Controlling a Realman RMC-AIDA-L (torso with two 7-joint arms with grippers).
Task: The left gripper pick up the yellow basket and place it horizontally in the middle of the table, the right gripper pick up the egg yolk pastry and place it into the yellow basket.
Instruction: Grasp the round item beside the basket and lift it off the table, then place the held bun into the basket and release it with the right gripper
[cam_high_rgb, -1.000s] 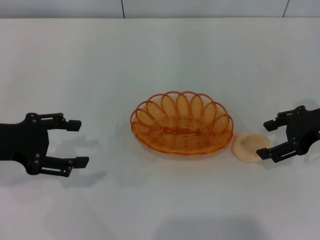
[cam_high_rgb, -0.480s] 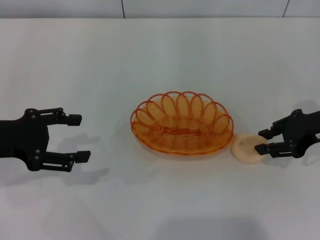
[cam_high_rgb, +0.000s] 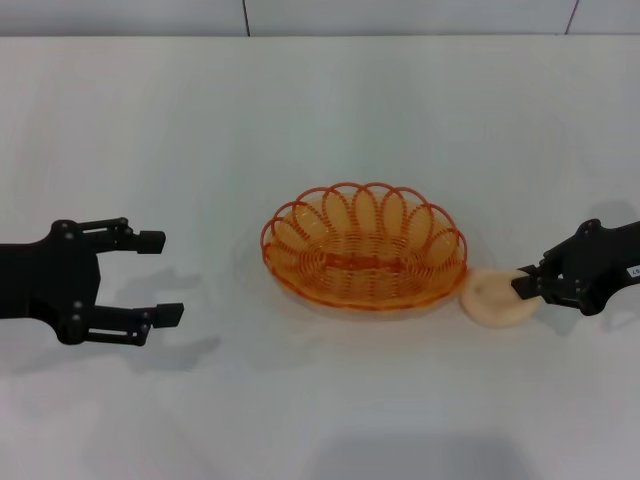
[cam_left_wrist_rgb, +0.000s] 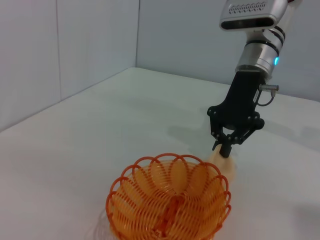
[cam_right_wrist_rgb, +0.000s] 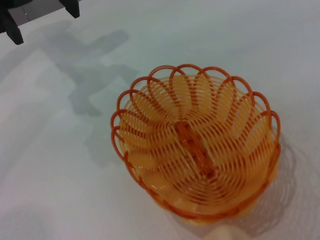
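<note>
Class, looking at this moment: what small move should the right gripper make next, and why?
Probably lift. The right gripper looks shut on the egg yolk pastry, which lies on the table beside the yellow basket, and the basket is empty.

right end effector (cam_high_rgb: 523, 285) now closed on pastry (cam_high_rgb: 494, 297)

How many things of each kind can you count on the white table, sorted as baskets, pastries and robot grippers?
Baskets: 1, the yellow basket
Pastries: 1, the egg yolk pastry
Robot grippers: 2, the left gripper and the right gripper
Total: 4
</note>
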